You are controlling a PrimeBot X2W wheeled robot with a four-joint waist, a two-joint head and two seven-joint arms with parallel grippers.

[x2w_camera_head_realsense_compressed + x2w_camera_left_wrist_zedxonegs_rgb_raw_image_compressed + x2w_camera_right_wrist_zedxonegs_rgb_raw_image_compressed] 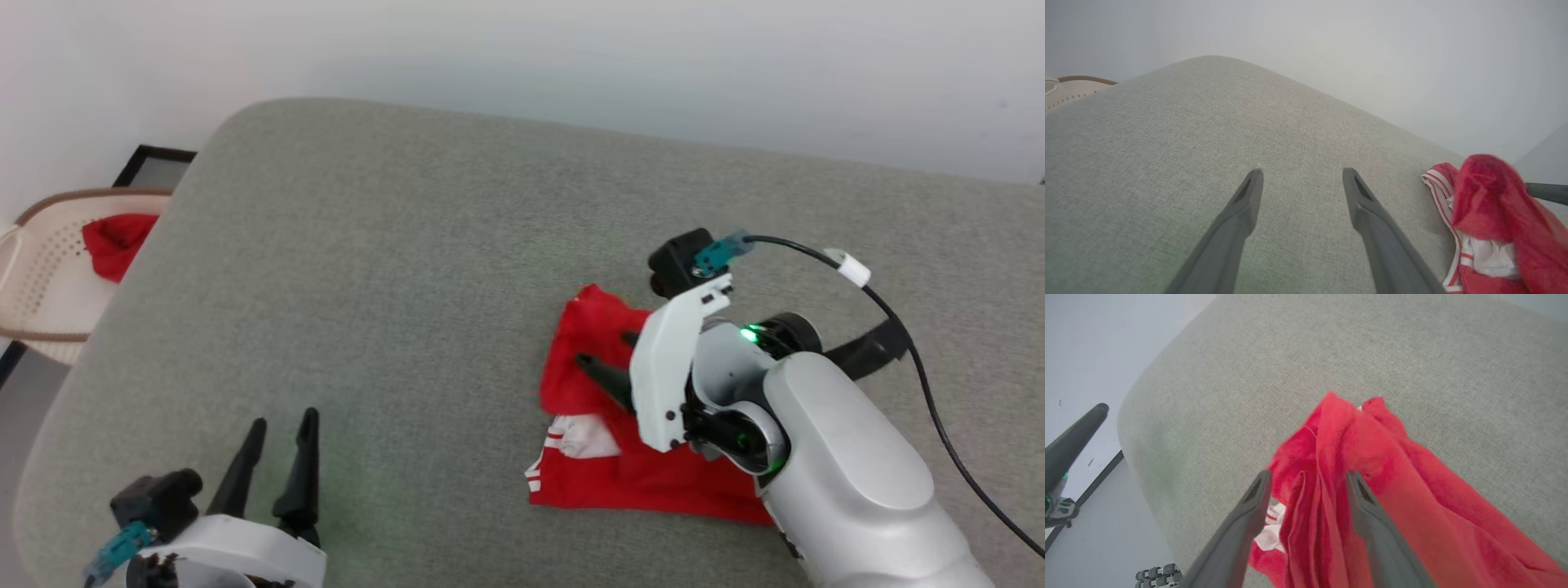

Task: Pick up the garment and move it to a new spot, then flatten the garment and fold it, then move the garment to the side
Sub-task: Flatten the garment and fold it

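Grey cushion point(392, 245) stretches wide from garment point(620, 478) to left edge.

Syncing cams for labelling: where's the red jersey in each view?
Head view: jersey centre-right, under the right pincer.
Left wrist view: lower-right corner, right of the left pincer.
Right wrist view: centre to lower right, bunched between the right pincer's open jaws.
Shared landmark: the grey cushion it lies on.
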